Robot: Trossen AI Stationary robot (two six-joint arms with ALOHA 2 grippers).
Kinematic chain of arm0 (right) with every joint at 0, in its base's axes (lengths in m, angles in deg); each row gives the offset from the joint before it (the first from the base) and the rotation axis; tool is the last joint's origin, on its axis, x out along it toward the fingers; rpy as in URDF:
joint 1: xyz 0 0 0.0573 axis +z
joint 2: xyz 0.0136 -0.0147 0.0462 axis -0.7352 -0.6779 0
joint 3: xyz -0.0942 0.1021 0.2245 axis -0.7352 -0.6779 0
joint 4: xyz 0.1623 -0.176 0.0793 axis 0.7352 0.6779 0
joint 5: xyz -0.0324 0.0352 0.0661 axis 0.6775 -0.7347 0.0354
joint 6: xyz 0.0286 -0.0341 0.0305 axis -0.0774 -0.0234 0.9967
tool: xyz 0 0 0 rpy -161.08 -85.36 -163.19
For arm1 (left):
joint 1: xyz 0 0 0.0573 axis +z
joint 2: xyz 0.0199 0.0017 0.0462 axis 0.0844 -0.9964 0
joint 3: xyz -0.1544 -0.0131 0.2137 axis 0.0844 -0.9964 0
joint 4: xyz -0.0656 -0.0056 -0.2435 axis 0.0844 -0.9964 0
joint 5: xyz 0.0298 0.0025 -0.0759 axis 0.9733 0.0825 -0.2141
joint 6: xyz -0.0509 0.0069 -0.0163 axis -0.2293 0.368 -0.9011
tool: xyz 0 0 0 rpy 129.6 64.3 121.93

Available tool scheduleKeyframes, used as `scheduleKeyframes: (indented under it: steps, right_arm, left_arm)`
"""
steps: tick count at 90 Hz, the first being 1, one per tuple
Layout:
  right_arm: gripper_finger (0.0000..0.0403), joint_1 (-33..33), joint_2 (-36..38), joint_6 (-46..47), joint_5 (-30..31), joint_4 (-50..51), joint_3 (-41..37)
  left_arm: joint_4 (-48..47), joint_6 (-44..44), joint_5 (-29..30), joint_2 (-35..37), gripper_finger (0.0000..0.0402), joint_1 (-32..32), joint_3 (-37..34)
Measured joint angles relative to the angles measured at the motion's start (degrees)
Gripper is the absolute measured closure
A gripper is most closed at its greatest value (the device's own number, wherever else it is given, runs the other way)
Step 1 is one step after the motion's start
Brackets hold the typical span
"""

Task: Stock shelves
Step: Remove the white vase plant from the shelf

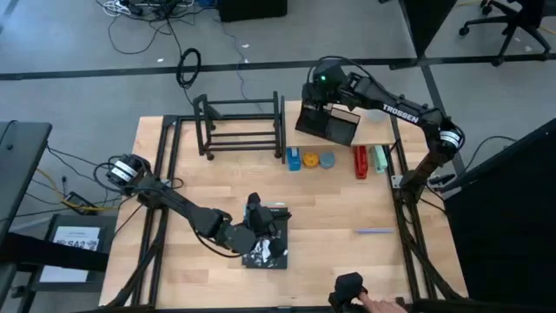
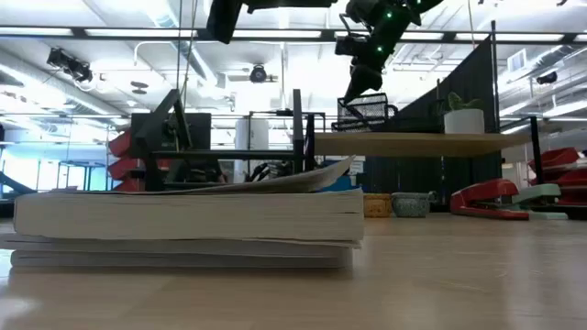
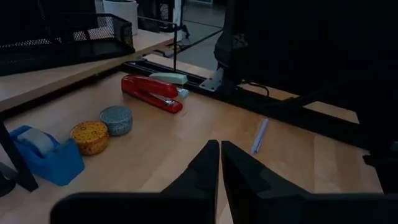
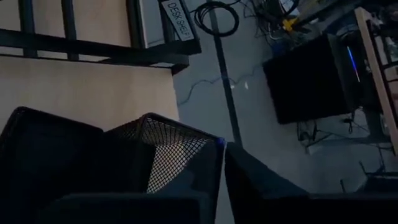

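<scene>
The floor around the workbench was grey, with loose cables and a coiled black cord lying on it. A wheeled office chair stood nearby. Overhead, long ceiling lights glowed among exposed ducts.

Black arms w/ white "TROSSEN" lettering

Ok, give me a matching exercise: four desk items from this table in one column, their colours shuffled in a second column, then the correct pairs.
Items:
1. plastic tape dispenser
2. long desk stapler
3. wire mesh organizer box
4. small round speckled tin

Colours:
A. red
B. yellow
C. blue
D. black

Pairs: 1-C, 2-A, 3-D, 4-B
</scene>
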Motion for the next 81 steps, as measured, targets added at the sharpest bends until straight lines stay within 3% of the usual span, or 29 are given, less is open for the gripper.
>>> scheduleKeyframes:
  steps: [14, 40, 50, 64, 81]
  right_arm:
    - [0.0372, 0.0, 0.0, -1.62, -1.03, 0.45, 1.09]
    - [0.0231, -1.21, 0.0, 0.47, -3.42, 1.84, 0.64]
    - [0.0194, -2.69, 0.0, 3.34, -2.86, 2.32, -0.32]
    - [0.0176, -3.69, 0.34, 4.91, -3.22, 1.29, -1.95]
    - [0.0185, -3.87, 0.25, 7.1, -6.35, 0.5, -2.18]
  left_arm:
    - [-0.03, 0.02, -0.01, 0.0, 0.0402, 0.0, 0.0]
    - [-0.07, 0.02, -0.01, 0.0, 0.0401, 0.0, 0.01]
    - [-0.07, 0.02, -0.01, 0.0, 0.0402, 0.0, 0.01]
    - [-0.04, 0.04, -0.01, 0.0, 0.0402, 0.0, 0.01]
    - [0.14, 0.04, -0.01, 0.0, 0.0402, 0.0, 0.01]
